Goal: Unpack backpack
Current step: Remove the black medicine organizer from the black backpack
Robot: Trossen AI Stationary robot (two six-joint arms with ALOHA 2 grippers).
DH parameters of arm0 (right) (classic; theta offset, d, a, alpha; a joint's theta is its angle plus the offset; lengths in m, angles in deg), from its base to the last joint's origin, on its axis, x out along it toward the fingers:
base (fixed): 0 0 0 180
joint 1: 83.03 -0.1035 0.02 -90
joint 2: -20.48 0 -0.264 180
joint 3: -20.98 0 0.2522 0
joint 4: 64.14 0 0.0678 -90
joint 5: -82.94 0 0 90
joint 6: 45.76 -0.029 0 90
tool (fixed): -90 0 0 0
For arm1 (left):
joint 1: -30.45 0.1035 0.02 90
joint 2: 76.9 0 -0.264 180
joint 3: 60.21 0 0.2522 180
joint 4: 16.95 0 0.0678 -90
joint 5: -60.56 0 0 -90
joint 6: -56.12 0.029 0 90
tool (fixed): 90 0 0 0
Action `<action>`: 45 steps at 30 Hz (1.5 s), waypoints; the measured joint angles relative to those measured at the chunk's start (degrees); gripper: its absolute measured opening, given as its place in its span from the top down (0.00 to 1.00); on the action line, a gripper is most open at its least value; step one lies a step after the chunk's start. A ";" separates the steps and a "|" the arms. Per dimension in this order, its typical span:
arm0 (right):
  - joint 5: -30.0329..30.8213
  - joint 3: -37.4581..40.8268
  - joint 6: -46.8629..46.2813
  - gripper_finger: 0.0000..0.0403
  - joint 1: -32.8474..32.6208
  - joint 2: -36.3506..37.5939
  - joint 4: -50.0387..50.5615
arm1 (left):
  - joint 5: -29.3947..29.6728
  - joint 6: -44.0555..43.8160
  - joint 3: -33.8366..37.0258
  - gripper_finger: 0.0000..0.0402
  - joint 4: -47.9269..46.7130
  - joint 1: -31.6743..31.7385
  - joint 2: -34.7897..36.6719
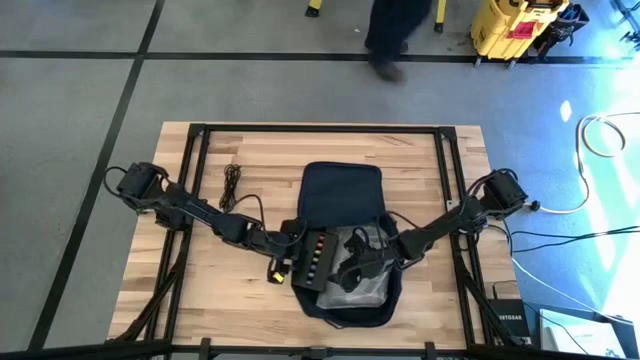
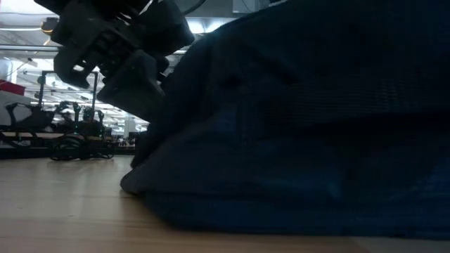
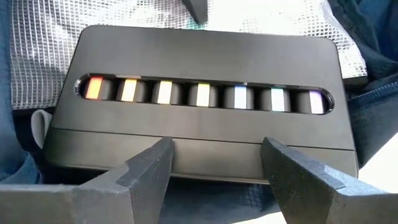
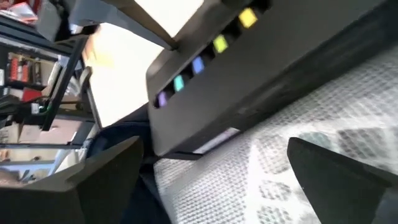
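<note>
The dark navy backpack point(image 1: 340, 190) lies flat in the middle of the table and fills the low view point(image 2: 302, 105). On its near half lie a flat dark box point(image 1: 312, 262) with a window of coloured tips point(image 3: 205, 62) and, beside it, a white mesh pouch point(image 1: 372, 285). The box's one side rests on the pouch point(image 4: 280, 162). My left gripper point(image 3: 217, 162) is open, slanting down from the table's left, its fingertips at the box's long edge. My right gripper point(image 4: 211, 168) is open wide over the mesh pouch, beside the box point(image 4: 249, 68). My left gripper's fingers point(image 3: 152, 165) stand in front of the box's long edge point(image 3: 217, 146), well inside its two ends. Whether they touch that edge, I cannot tell. The box lies on the backpack and the pouch.
A coiled black cable point(image 1: 232, 185) lies on the wood at the far left, also seen low point(image 2: 70, 147). Black frame rails point(image 1: 320, 128) run along the table's edges. A person point(image 1: 390, 40) and a yellow cart point(image 1: 510, 25) are on the floor beyond the far edge.
</note>
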 joint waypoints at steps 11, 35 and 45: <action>4.26 0.02 -10.02 0.05 -0.39 0.00 2.26 | 0.75 -2.05 0.50 0.41 -2.53 -0.72 7.10; 4.21 -6.45 -7.33 0.10 7.02 -0.42 16.27 | 1.13 1.44 0.15 0.41 -0.52 -3.78 7.33; -0.12 -6.47 -5.11 0.08 8.53 -2.27 15.59 | -1.40 2.85 0.12 0.41 6.73 -6.97 1.22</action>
